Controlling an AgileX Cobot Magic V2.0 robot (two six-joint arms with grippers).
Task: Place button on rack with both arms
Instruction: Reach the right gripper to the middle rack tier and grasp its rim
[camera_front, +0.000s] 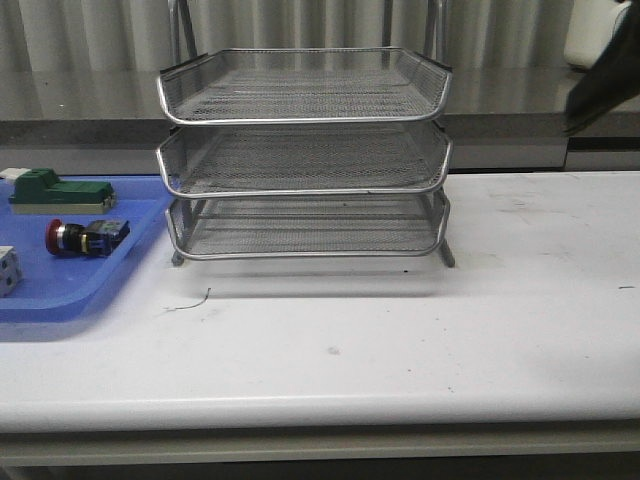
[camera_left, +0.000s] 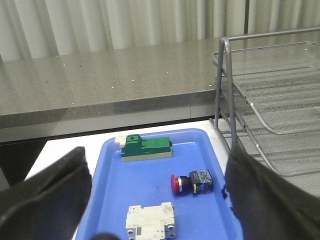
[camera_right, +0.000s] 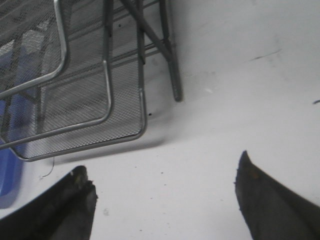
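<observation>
The button (camera_front: 86, 237) (camera_left: 192, 182) lies on its side on the blue tray (camera_front: 60, 285) (camera_left: 150, 200), red cap facing away from the rack. The silver three-tier wire rack (camera_front: 305, 150) (camera_left: 280, 95) (camera_right: 75, 80) stands mid-table, right of the tray. My left gripper (camera_left: 157, 192) hovers open above the tray, nothing between its fingers (camera_left: 45, 195). In the right wrist view my right gripper (camera_right: 162, 182) hangs open over bare white table near the rack's front corner. Only a dark part of the right arm (camera_front: 605, 85) shows in the front view, at the upper right.
A green block (camera_front: 58, 190) (camera_left: 146, 146) lies at the tray's far side and a white cube-like part (camera_front: 8, 270) (camera_left: 151, 221) at its near side. A grey counter (camera_front: 540, 100) runs behind the white table (camera_front: 400, 340). A thin dark wire scrap (camera_front: 190, 300) lies before the rack.
</observation>
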